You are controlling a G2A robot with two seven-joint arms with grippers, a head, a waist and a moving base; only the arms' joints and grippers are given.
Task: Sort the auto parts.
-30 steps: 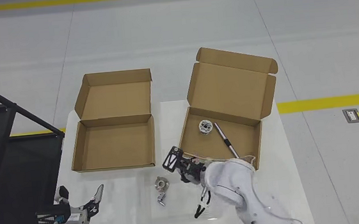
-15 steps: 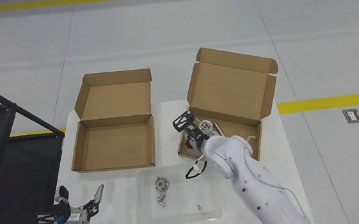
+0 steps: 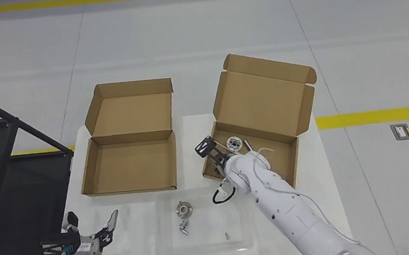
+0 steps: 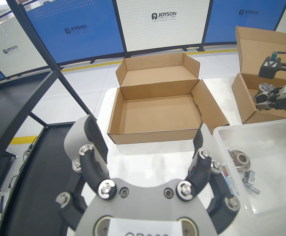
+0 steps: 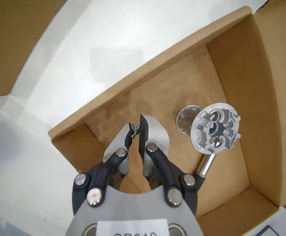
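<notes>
Your right claw [image 5: 135, 129] pinches a small screw [image 5: 134, 127] in a narrow grip above the right cardboard box [image 5: 169, 89], where 1 toothed metal disc [image 5: 214, 131] and 1 rod [image 5: 206, 166] lie. Your left claw [image 4: 146, 136] gapes wide at the desk's [image 4: 134, 161] near left edge, facing the left box [image 4: 156, 111]. 1 flanged part [image 4: 240, 159] sits in the clear tray [image 4: 257, 138].

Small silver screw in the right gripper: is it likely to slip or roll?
The small silver screw is pinched only at the right gripper's very tips, so it could pivot or slip. It looks light. Released above the brown cardboard box, it would probably roll in a short arc, given its wider head.
</notes>
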